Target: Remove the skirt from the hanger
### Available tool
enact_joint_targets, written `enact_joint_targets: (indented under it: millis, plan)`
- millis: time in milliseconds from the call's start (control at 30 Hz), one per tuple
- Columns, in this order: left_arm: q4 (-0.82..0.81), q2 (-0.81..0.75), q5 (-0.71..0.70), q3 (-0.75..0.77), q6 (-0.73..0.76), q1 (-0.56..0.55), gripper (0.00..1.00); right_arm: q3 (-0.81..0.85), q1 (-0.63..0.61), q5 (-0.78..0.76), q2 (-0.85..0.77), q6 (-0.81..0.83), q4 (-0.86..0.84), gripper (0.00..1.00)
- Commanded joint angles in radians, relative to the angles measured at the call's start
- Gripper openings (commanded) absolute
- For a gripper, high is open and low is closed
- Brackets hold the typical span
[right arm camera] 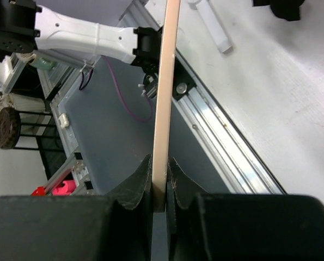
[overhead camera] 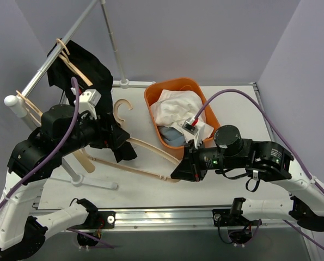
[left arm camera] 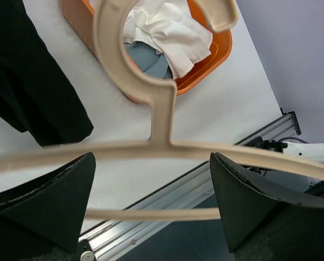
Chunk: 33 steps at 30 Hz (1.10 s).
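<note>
hanger (right arm camera: 165, 81) clamped in right pincer (right arm camera: 159, 164)

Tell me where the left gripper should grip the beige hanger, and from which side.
Probably the neck of the beige hanger, below its hook: it stands centred ahead of the open left gripper's fingers, square to their closing line; both bars run along it. Approach from the bar side.

Hanger (left arm camera: 162, 109) stretches across mid-surface (overhead camera: 232, 109) between my arms, hook toward the far side, just left of the basket (overhead camera: 175, 82). Clothes (overhead camera: 175, 109) are in the basket. Skirt (left arm camera: 31, 92) by the hanger's left half. Hanger's right end is between my right fingers (right arm camera: 140, 185). Left fingers (left arm camera: 58, 201) sit either side of its neck, not touching. Rack (overhead camera: 47, 70) far left, garment (overhead camera: 88, 65) on it.
</note>
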<state>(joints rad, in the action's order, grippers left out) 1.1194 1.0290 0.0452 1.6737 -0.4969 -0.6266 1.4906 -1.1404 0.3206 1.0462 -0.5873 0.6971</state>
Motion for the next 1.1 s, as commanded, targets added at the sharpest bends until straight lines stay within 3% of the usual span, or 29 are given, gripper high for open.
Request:
enact_joint_targets:
  millis: [0,200,700,867,1067]
  plan:
    - [-0.01,-0.006,0.001,0.056,-0.012,0.001,0.94,0.051,-0.005,-0.095,-0.04,0.034,0.027,0.0]
    - [-0.007,-0.017,0.034,0.063,-0.044,0.001,0.94,0.076,-0.004,-0.17,-0.048,0.059,0.125,0.0]
    - [-0.075,-0.236,0.174,-0.38,-0.178,-0.019,1.0,0.441,-0.004,-0.339,0.113,0.19,0.246,0.0]
    - [-0.081,-0.251,0.193,-0.388,-0.164,-0.024,1.0,0.49,-0.004,-0.331,0.189,0.248,0.263,0.0]
    - [-0.162,-0.242,0.291,-0.301,-0.117,-0.025,1.0,0.445,-0.004,-0.247,0.242,0.285,0.148,0.0]
